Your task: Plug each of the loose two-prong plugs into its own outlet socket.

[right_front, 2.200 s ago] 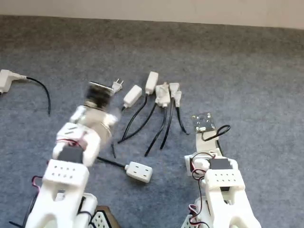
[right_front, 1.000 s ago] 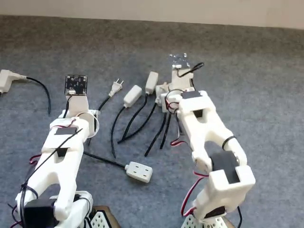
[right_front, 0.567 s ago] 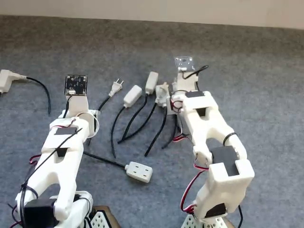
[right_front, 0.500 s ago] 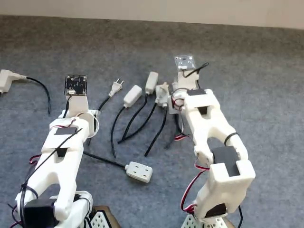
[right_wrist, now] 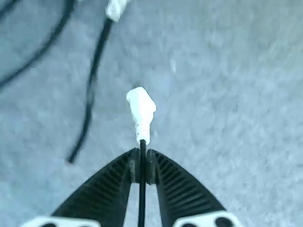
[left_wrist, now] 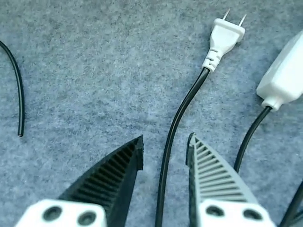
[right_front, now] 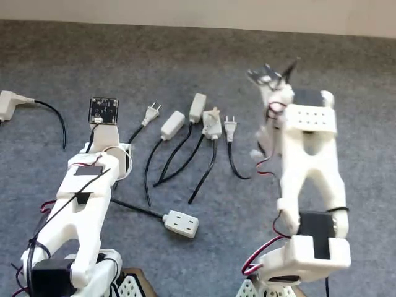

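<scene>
My left gripper (left_wrist: 164, 142) is open low over the carpet, its fingers either side of the black cord (left_wrist: 177, 123) of a white two-prong plug (left_wrist: 227, 33). The high view has that plug (right_front: 151, 113) beside two white sockets (right_front: 172, 124) (right_front: 197, 107), a joined pair (right_front: 211, 122) and another loose plug (right_front: 230, 127). My right gripper (right_wrist: 142, 158) is shut on a thin black cord, just behind a small white plug (right_wrist: 141, 111), held above the carpet. The right arm (right_front: 306, 142) stands raised, right of the cluster.
A white outlet block (right_front: 181, 223) on a black cord lies near the front between the arms. Another white plug (right_front: 7, 104) with a black cord rests at the far left edge. Grey carpet (right_front: 346, 74) covers the whole floor.
The right arm has swung up and to the right, away from the cluster, with a cord and plug in its gripper. The left arm came forward earlier and has since moved lower.
</scene>
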Controlling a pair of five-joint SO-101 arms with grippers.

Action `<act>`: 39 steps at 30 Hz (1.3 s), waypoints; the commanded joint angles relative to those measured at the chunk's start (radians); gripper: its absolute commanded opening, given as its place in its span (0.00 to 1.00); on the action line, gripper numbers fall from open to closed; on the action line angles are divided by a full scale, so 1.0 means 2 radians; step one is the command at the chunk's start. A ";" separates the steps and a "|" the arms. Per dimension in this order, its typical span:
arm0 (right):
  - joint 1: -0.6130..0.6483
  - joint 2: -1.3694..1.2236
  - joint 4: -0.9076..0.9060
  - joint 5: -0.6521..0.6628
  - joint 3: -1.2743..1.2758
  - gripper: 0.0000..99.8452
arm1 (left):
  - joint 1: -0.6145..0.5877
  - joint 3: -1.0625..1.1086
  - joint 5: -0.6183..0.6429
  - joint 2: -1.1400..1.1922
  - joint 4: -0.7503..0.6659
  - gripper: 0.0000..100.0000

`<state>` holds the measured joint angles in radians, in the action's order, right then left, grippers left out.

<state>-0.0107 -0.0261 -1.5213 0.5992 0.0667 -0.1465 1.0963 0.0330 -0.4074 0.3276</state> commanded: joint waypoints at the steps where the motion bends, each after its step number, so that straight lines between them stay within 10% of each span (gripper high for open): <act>1: -0.069 0.038 0.060 0.071 0.092 0.03 | 0.007 -0.010 0.001 0.000 -0.012 0.16; 11: -0.133 0.099 0.297 0.187 0.409 0.03 | 0.008 -0.003 0.001 0.000 -0.027 0.16; 18: -0.129 0.158 0.295 0.183 0.420 0.05 | 0.008 0.002 0.001 0.000 -0.029 0.16; 27: -0.041 0.203 0.263 0.126 0.419 0.31 | 0.008 0.002 0.001 0.000 -0.029 0.16; 39: -0.024 0.201 0.304 0.140 0.424 0.31 | 0.008 0.003 0.001 0.000 -0.029 0.16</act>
<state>-0.0430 0.3406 -0.9383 0.8585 0.9168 -0.1465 1.1070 0.0330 -0.4074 0.2877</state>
